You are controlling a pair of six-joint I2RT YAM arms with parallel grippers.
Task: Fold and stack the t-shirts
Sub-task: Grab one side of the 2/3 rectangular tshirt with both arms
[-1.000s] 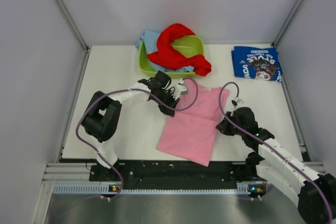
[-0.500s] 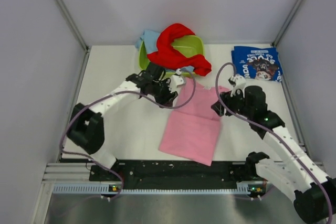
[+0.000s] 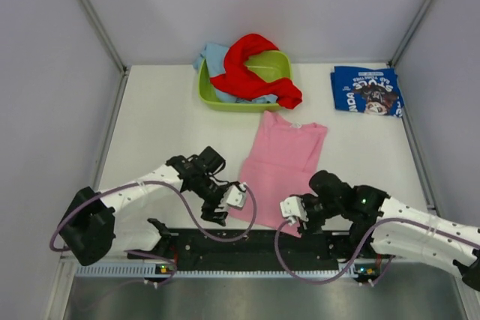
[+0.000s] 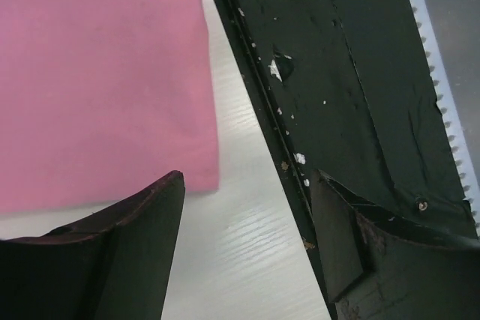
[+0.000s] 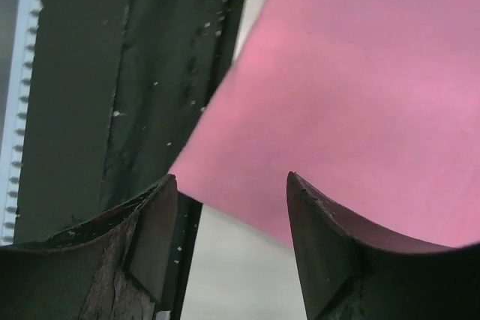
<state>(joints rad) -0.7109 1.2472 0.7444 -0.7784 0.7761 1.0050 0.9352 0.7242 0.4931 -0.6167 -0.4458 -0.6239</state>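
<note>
Here the left gripper (image 3: 223, 209) sits low in the top view, left of centre, with its jaws apart and nothing between them. In the left wrist view the same gripper (image 4: 246, 185) straddles a strip of bare white table (image 4: 247, 260). Its two dark fingers (image 4: 135, 245) rise from the bottom edge. The pink t-shirt (image 4: 97, 73) fills the upper left of that view, its lower corner just above the left finger. The black base strip (image 4: 352, 73) runs down the right side.

The right gripper (image 3: 291, 215) is low and right of centre in the top view. Its jaws are likewise spread and hold nothing. From the right wrist the gripper (image 5: 230, 181) looks onto a corner of the pink t-shirt (image 5: 360, 95), which covers the upper right of the frame. That corner reaches over the edge of the black base strip (image 5: 82, 73) on the left.

In the top view, the pink t-shirt (image 3: 281, 159) lies flat in the middle of the table (image 3: 157, 125). Its neck points toward the top of the frame and its hem lies near the black base strip (image 3: 255, 245) between the two grippers.

Above it stands a lime green tub (image 3: 240, 105). A red t-shirt (image 3: 251, 73) is draped across the tub, and a light blue t-shirt (image 3: 214, 58) shows at its upper left. At the upper right, well apart from the rest, a folded navy blue t-shirt (image 3: 366, 91) rests on the table with its print facing up.
</note>
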